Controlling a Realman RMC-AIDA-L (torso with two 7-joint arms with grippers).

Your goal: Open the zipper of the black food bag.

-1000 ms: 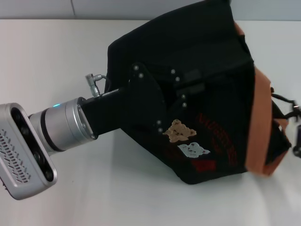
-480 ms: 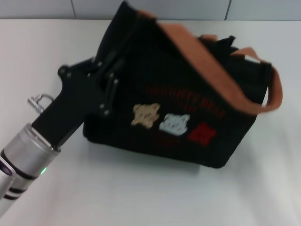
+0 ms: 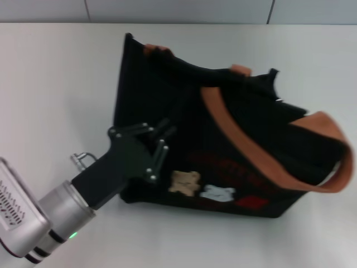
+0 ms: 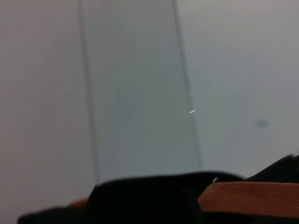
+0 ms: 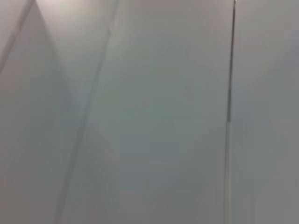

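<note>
The black food bag (image 3: 223, 139) stands on the white table, its bear patches (image 3: 185, 182) and red lettering facing me. One orange-brown strap (image 3: 262, 162) drapes over the front and loops out to the right. My left gripper (image 3: 159, 148) lies against the bag's lower left front face, coming in from the lower left. In the left wrist view, the bag's black top edge (image 4: 149, 184) and a strap (image 4: 247, 196) fill the bottom of the picture. I cannot make out the zipper along the bag's top. My right gripper is out of view.
The white table (image 3: 56, 84) stretches around the bag, with a grey tiled wall (image 3: 178, 10) behind it. The right wrist view shows only pale flat panels (image 5: 149, 112).
The bag has swung round and settled nearer the middle, its strap now hanging to the right. My left arm has drawn down and to the left. The right gripper, at the right edge a second ago, is gone.
</note>
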